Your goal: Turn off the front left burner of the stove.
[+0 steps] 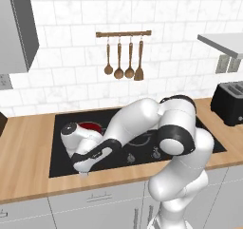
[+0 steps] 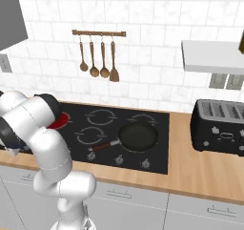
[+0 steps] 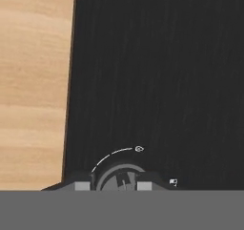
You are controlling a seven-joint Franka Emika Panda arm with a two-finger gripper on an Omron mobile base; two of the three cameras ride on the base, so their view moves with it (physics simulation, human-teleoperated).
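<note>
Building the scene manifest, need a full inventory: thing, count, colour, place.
stove: 1, black glass, set in the counter
back left burner: 1, glowing red, partly behind the arm
knob: 1, dark, between the fingertips in the hand view
pan: 1, dark, front right zone
toaster: 1, black, right of the stove
utensils: 4, wooden, hung on a wall rail
counter: 1, light wood
hand: 1, dark tips either side of the knob
</note>
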